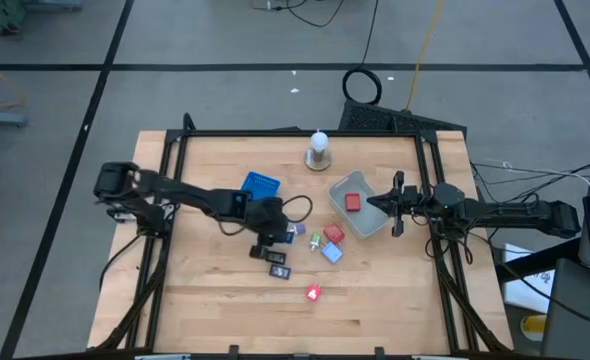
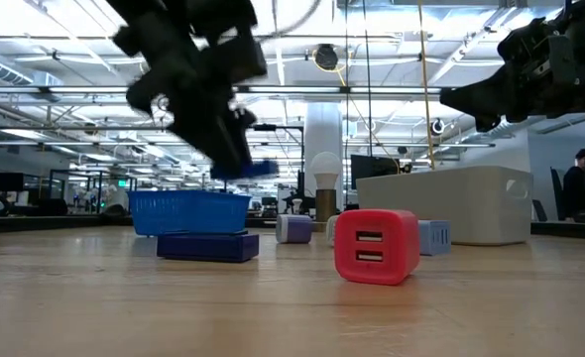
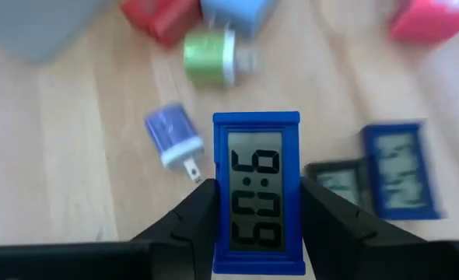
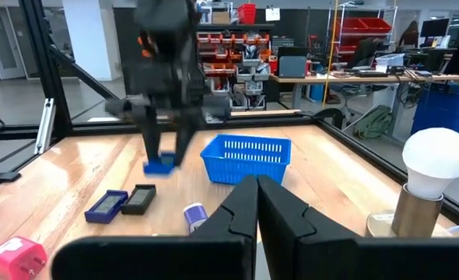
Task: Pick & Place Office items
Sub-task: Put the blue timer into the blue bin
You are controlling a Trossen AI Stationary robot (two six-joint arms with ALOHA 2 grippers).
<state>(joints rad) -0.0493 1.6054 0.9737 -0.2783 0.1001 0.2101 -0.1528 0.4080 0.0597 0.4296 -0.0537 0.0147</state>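
My left gripper (image 1: 271, 232) hangs over the table's middle, shut on a small blue digital clock (image 3: 257, 179), also seen in the low view (image 2: 245, 170). Under it lie two more little clocks (image 3: 401, 167) (image 3: 340, 185), a purple-white plug (image 3: 171, 140), a green bit (image 3: 208, 56), a red block (image 1: 333, 234) and a blue block (image 1: 331, 252). Another red charger block (image 2: 375, 246) sits nearer the table's front. My right gripper (image 4: 257, 194) is shut and hovers over the grey tray (image 1: 373, 222), which holds one red block (image 1: 353, 202). My left gripper pinches the blue clock by its two long side edges (image 3: 220, 214), one finger (image 3: 192, 210) on each side, with the display facing the wrist camera. The fingers come from above, slanting down. The clock is lifted clear of the table.
The blue mesh basket (image 1: 260, 187) stands just beyond the left gripper toward the far edge. A white bulb on a round base (image 1: 318, 150) stands near the far edge. The black frame rails (image 1: 175, 150) run along the table's sides. Bare wood lies toward the near edge.
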